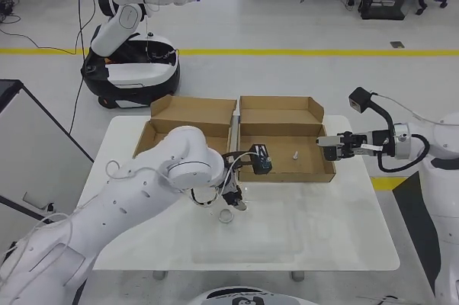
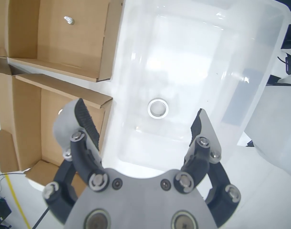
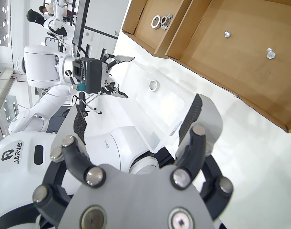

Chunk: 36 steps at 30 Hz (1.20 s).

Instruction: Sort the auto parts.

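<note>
From above, the left arm hides part of the clear tray (image 2: 267,48) on the worktop (image 1: 351,213), and the tray's walls are hard to trace. One ring (image 2: 158,108) lies inside it, near the left pincer (image 2: 140,106), whose fingers are apart. Beyond the tray are two boxes. One box (image 3: 140,8) holds two round parts (image 3: 156,22), the other (image 3: 243,72) two bolts (image 3: 227,34). The right pincer (image 3: 135,102), spread and empty, hangs at the bolt box, well apart from the tray.

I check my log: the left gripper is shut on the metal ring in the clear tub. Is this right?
No. The left gripper is open, not touching the metal ring lying in the clear tub; the left wrist view shows this.
</note>
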Motion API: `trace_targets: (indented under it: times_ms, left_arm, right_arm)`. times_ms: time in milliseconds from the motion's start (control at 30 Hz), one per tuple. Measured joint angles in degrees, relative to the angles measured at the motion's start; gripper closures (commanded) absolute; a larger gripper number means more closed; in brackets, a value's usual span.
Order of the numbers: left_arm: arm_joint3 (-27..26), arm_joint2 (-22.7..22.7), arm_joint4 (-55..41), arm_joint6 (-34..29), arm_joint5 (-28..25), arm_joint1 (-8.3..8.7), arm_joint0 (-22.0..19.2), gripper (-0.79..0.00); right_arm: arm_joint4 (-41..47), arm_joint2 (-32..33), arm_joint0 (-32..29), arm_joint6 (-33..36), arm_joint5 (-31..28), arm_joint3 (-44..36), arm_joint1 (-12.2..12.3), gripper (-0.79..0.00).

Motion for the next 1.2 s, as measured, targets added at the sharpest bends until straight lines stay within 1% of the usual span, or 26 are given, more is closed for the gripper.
trace_targets:
  times_ms: [167, 233, 367, 500, 567, 633, 700, 1100, 1133, 1167, 1200]
  left_arm:
    - [0.96, 4.83, -6.55, -3.09, 3.1, -0.46, -4.07, -0.785]
    - [1.03, 6.55, -8.42, -3.25, 3.27, -0.54, -5.52, -0.785]
    - [1.19, 11.74, -10.58, -3.19, 3.22, -0.45, -8.89, -0.785]
    - [1.24, 14.92, -12.22, -3.19, 3.22, -0.42, -11.3, -0.686]
    - [1.64, 15.93, -12.54, -3.19, 3.22, -0.43, -11.96, -0.56]
    - [2.03, 16.81, -12.29, -3.19, 3.22, -0.49, -12.32, -0.468]
    - [2.14, 17.61, -12.17, -2.94, 2.96, -0.61, -12.61, -0.416]
    - [6.87, 23.63, -5.38, 0.07, -0.05, -1.58, -13.15, -0.397]
    - [7.17, 24.02, -4.65, 0.15, -0.12, -1.7, -13.18, -0.406]
    - [7.46, 24.39, -3.72, 0.34, -0.32, -1.85, -13.19, -0.44]
    - [7.73, 24.54, -3.24, 0.54, -0.51, -1.96, -13.11, -0.434]
  right_arm:
    - [0.0, 0.0, 0.0, 0.0, 0.0, 0.0, 0.0, -0.785]
    - [0.0, 0.0, 0.0, 0.0, 0.0, 0.0, 0.0, -0.785]
    - [0.0, 0.0, 0.0, 0.0, 0.0, 0.0, 0.0, -0.785]
    - [0.0, 0.0, 0.0, 0.0, 0.0, 0.0, 0.0, -0.785]
    - [0.0, 0.0, 0.0, 0.0, 0.0, 0.0, 0.0, -0.785]
    - [0.0, 0.0, 0.0, 0.0, 0.0, 0.0, 0.0, -0.785]
    - [0.0, 0.0, 0.0, 0.0, 0.0, 0.0, 0.0, -0.785]
    - [0.0, 0.0, 0.0, 0.0, 0.0, 0.0, 0.0, -0.785]
    - [0.0, 0.0, 0.0, 0.0, 0.0, 0.0, 0.0, -0.785]
    - [0.0, 0.0, 0.0, 0.0, 0.0, 0.0, 0.0, -0.785]
    - [0.0, 0.0, 0.0, 0.0, 0.0, 0.0, 0.0, -0.785]
